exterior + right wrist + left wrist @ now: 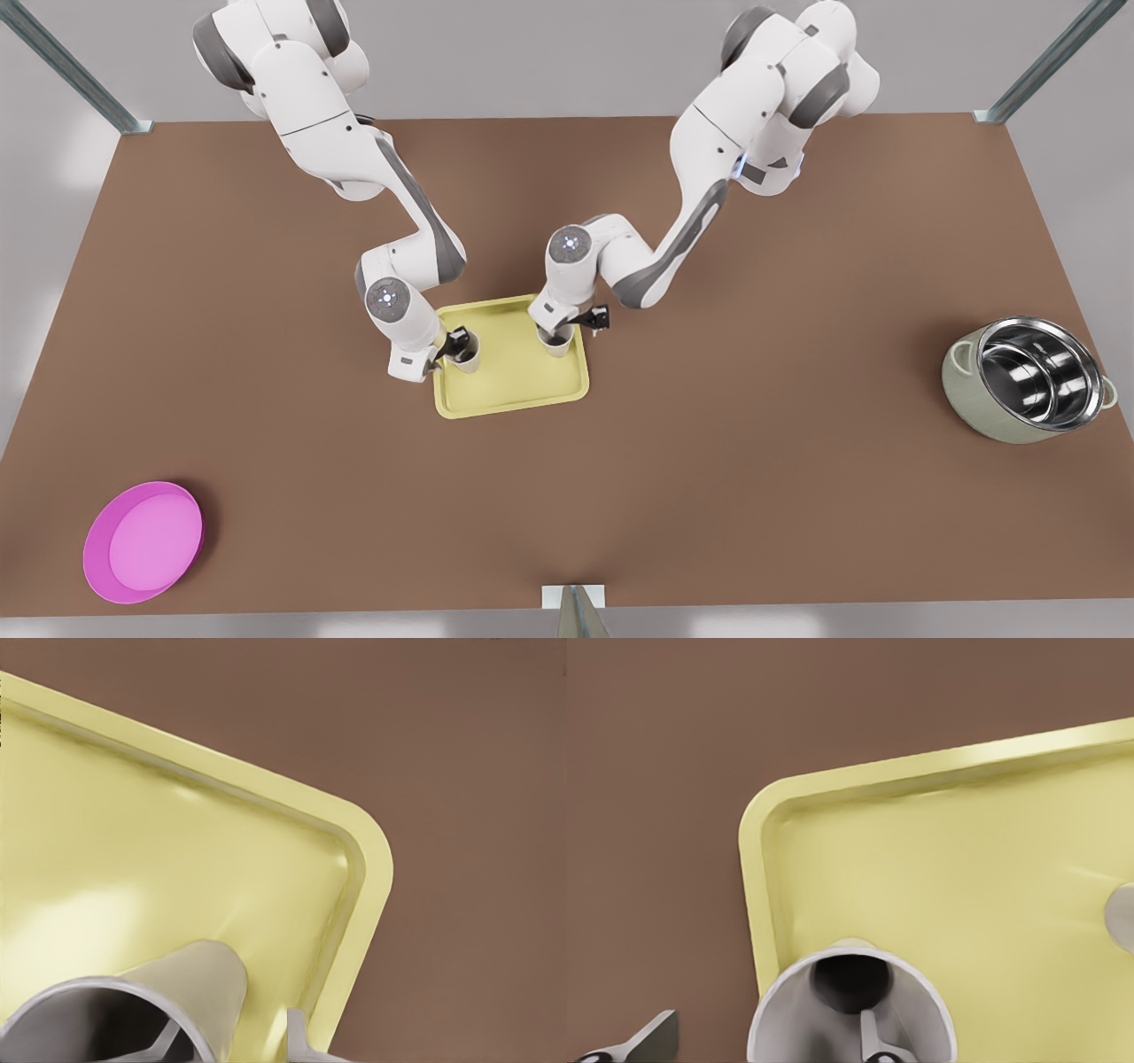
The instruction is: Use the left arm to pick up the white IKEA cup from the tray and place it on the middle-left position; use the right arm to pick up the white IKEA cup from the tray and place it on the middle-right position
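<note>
The pale yellow tray (518,390) lies mid-table with two white cups standing on it. One cup (469,355) (850,1005) stands by the tray's edge on the front view's left. My left gripper (458,346) (766,1029) is open astride its wall, one finger (871,1038) inside and the other finger (654,1035) outside, clear of the cup. The other cup (558,341) (190,979) stands near the tray's far corner on the front view's right. My right gripper (567,330) (232,1034) is open over that cup's rim, with a finger (297,1032) outside the wall.
A round pink plate (143,542) lies at the near corner on the front view's left. A steel-lined pot (1028,379) sits upright at the front view's right. Plain brown tabletop (762,416) stretches on both sides of the tray.
</note>
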Robot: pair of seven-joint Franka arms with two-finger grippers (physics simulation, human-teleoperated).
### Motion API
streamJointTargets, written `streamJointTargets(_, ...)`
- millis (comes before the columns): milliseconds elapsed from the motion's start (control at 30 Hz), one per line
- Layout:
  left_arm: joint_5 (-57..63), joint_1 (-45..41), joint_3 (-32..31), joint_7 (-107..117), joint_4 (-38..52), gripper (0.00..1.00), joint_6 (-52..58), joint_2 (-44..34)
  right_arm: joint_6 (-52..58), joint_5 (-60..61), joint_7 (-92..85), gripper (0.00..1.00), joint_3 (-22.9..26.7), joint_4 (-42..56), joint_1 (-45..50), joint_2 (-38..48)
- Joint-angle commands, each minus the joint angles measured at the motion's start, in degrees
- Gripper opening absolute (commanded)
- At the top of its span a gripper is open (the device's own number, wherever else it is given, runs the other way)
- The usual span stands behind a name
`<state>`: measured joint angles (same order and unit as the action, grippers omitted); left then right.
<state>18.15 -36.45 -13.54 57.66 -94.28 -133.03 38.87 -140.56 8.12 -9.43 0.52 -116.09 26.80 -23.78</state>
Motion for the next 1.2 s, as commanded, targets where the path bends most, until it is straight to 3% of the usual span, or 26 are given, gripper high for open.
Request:
streamJointTargets(0, 3.56, 0.07, 0.01, 10.81, 0.41, 1.0, -3.64, 0.86, -0.68, -0.39, 0.64, 0.36, 0.01, 0.07, 0.01, 0.05)
streamJointTargets(33, 3.29, 0.15, 0.01, 11.07, 0.5, 1.0, -4.69, 0.77, -0.5, -0.39, 0.64, 0.29, 0.01, 0.07, 0.01, 0.05)
streamJointTargets(133, 3.03, 0.15, 0.1, 12.65, 1.82, 0.85, -4.69, 0.42, -0.33, -0.39, 0.73, 0.18, 0.01, 0.16, 0.01, 0.05)
streamJointTargets(233, 2.94, 0.24, 0.1, 12.74, 1.91, 0.65, -4.69, 0.33, -0.15, -0.39, 1.08, 0.16, 0.01, 0.16, 0.01, 0.31)
streamJointTargets(367, 3.03, 0.07, 0.01, 14.15, 2.26, 0.39, -4.69, 0.33, 8.81, -0.39, 0.82, 0.13, 0.63, 0.95, -0.61, 7.69)
streamJointTargets(467, 2.94, 0.15, 0.01, 14.15, 2.26, 0.21, -4.69, 0.33, 15.05, -0.83, -3.14, 0.13, 5.46, 2.62, -1.05, 11.21)
streamJointTargets(567, 2.86, 0.42, 0.01, 13.97, 2.26, 0.19, -3.64, -1.07, 16.37, -1.0, -10.25, 0.13, 12.75, 3.41, -1.14, 11.3)
streamJointTargets(633, 0.66, 0.77, -0.08, 12.22, 1.29, 0.19, 3.74, -6.26, 16.37, -0.92, -15.0, 0.13, 17.15, 3.41, -1.57, 10.77)
streamJointTargets(700, -1.89, 5.86, -0.17, 4.67, -10.39, 0.19, 2.25, -16.01, 16.29, -1.0, -21.24, 0.13, 17.24, 4.55, -7.2, 9.1)
streamJointTargets(767, -4.61, 15.17, -0.08, -8.69, -26.91, 0.19, -8.47, -26.21, 16.28, -0.83, -26.95, 0.12, 17.24, 7.28, -11.33, 5.68)
streamJointTargets(800, -8.3, 19.83, 0.1, -18.36, -28.24, 0.2, -8.47, -27.44, 16.2, -0.56, -28.1, 0.12, 17.33, 8.6, -12.3, 4.01)
streamJointTargets(833, -10.94, 26.07, 0.1, -29.26, -28.68, 0.2, -8.56, -27.62, 15.85, -0.56, -28.8, 0.12, 17.33, 10.09, -13.18, 2.16)
streamJointTargets(933, -13.05, 33.46, 0.36, -42.62, -28.68, 0.2, -13.04, -25.86, 15.67, 0.31, -30.21, 0.12, 16.98, 14.49, -14.94, -2.85)
streamJointTargets(1167, -10.51, 38.12, 1.59, -51.77, -31.4, 0.2, -27.9, -21.38, 13.82, 2.95, -30.65, 0.12, 16.8, 15.89, -14.94, -6.89)
